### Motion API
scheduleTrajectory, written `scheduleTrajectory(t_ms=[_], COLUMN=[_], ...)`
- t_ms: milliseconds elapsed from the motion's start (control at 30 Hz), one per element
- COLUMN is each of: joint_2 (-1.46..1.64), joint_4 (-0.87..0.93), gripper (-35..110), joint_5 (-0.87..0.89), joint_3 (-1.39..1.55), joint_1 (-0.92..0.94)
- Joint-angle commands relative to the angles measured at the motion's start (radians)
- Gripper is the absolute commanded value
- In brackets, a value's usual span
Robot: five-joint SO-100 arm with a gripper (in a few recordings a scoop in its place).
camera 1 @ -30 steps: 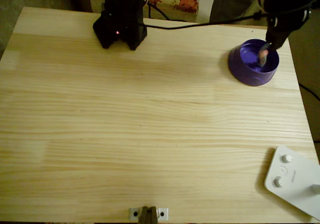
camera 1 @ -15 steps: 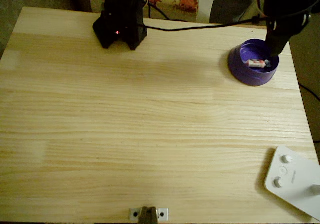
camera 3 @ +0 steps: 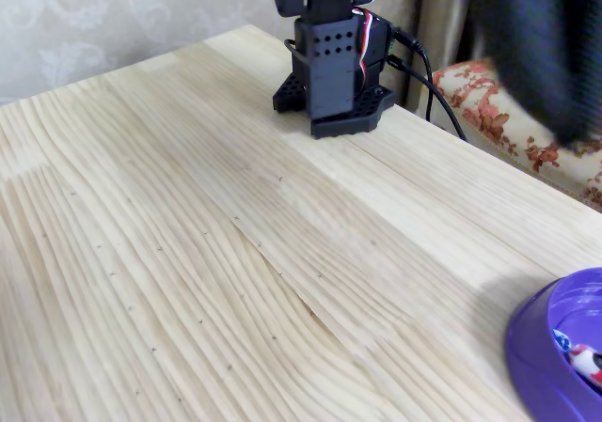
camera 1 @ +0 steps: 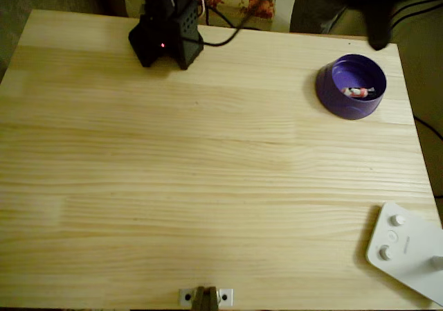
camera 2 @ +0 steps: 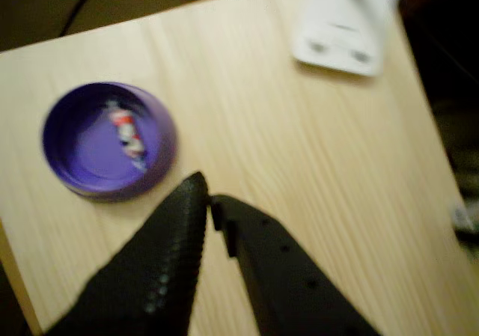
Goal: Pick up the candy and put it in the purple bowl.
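Candy (camera 1: 357, 91) lies flat on the floor of the bowl (camera 1: 329, 89), right of centre in the overhead view, long axis roughly across the picture. Wrapper: white and orange-pink middle, ends twisted; the blue in the ends is hard to separate from the purple floor under it. In the wrist view the candy (camera 2: 126, 135) runs down the bowl's floor, red-and-white middle, pale ends, blurred. In the fixed view one end of it (camera 3: 585, 355) shows over the near wall of the bowl (camera 3: 536, 366), white with a red patch.

Bowl: round, shallow, straight-sided, purple, standing upright on the table (camera 1: 208, 186) near its far right corner in the overhead view.

Gripper (camera 2: 208, 198): empty, fingertips drawn together with just a thin slit between them, nothing between the pads. It is apart from the bowl, tips just outside the rim in the wrist view.

White device (camera 1: 405, 252) with round buttons lies at the near right table edge, well apart from the bowl.
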Motion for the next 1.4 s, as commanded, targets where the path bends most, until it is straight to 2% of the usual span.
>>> scheduleTrajectory(t_ms=[0,100,300,400,633,767,1133,1367], joint_2=[0.207,0.278,0.405,0.453,0.630,0.761,1.135,1.353], joint_4=[0.075,0.132,0.132,0.107,-0.098,-0.107,-0.307,-0.368], gripper=[0,0,0,0,0,0,0,0], joint_5=[0.028,0.025,0.023,-0.031,-0.152,-0.186,-0.173,-0.049], joint_3=[0.008,0.028,0.061,0.110,0.403,0.572,0.966,1.210], joint_1=[0.126,0.245,0.565,0.701,0.992,1.063,1.166,1.143])
